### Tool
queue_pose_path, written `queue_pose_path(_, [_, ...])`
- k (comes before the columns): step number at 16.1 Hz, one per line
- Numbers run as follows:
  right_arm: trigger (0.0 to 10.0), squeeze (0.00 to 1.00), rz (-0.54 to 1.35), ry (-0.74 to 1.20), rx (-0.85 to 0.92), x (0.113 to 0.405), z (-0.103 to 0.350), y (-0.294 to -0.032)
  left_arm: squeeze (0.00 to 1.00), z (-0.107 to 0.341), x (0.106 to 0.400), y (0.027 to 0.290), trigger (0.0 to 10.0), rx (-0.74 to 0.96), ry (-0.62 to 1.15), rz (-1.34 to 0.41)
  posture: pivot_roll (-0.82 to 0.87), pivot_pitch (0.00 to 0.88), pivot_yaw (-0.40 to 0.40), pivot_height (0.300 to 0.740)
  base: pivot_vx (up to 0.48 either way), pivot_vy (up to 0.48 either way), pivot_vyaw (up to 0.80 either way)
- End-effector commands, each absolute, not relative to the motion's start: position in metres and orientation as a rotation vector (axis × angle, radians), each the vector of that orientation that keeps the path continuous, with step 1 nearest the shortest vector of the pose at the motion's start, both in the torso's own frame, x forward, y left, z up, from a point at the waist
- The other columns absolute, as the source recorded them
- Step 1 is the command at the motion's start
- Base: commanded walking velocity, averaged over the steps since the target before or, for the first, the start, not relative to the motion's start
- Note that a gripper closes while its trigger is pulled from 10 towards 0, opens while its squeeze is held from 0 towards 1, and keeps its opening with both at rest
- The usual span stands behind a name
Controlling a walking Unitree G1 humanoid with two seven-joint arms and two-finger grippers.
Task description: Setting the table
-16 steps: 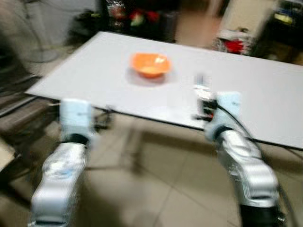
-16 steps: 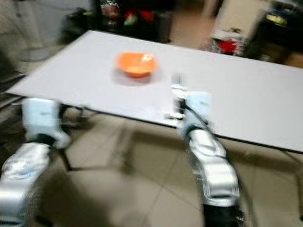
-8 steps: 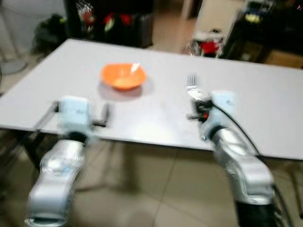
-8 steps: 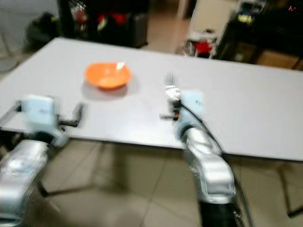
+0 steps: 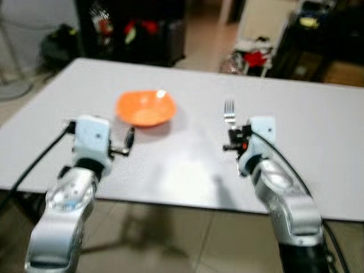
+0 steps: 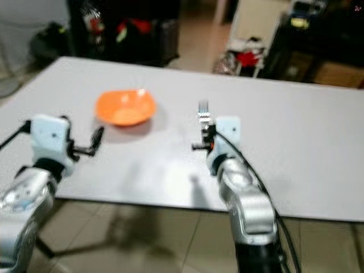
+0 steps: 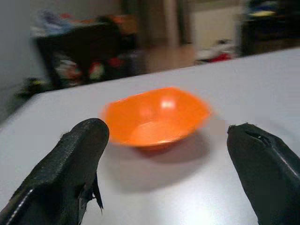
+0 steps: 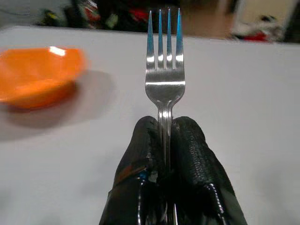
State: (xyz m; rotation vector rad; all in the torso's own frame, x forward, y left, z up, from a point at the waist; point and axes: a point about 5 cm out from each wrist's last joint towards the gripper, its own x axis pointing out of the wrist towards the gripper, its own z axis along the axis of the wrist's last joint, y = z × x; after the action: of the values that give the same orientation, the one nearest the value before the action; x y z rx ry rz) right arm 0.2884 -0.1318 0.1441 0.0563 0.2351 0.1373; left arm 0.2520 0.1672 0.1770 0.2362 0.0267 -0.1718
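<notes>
An orange bowl (image 5: 145, 108) sits on the white table (image 5: 318, 159), left of the middle. My right gripper (image 8: 164, 124) is shut on the handle of a silver fork (image 8: 164, 70), whose tines point away from me towards the far side. It hovers over the table to the right of the bowl (image 8: 37, 77). Just short of the bowl (image 7: 157, 115), my left gripper (image 7: 166, 133) hangs over the table. It is open, with nothing between its fingers (image 7: 79, 154).
Dark shelving with clutter (image 5: 131, 28) stands beyond the table's far edge, and a red item (image 5: 259, 57) lies behind. Tiled floor (image 5: 170, 239) shows under the near edge. A black cable (image 5: 34, 165) trails from my left arm.
The camera has come closer to the table. Both grippers, earlier at or short of the near edge, are now over the tabletop. The fork stays held.
</notes>
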Motion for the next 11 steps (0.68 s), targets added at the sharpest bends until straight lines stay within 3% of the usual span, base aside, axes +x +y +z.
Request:
queue_pose_path(1, [10.0, 0.0, 0.124, 0.238, 0.043, 0.291, 0.147, -0.133, 0.0, 0.177, 0.251, 0.169, 10.0, 0.248, 0.032, -0.194, 0.0, 0.0, -0.034, 0.74, 0.0, 0.0, 0.0])
queue_pose_path(11, [10.0, 0.0, 0.011, 0.524, -0.044, 0.285, 0.112, -0.148, 0.0, 0.17, 0.24, 0.156, 10.0, 0.283, 0.08, -0.533, -0.01, 0.004, -0.023, 0.74, 0.0, 0.0, 0.0])
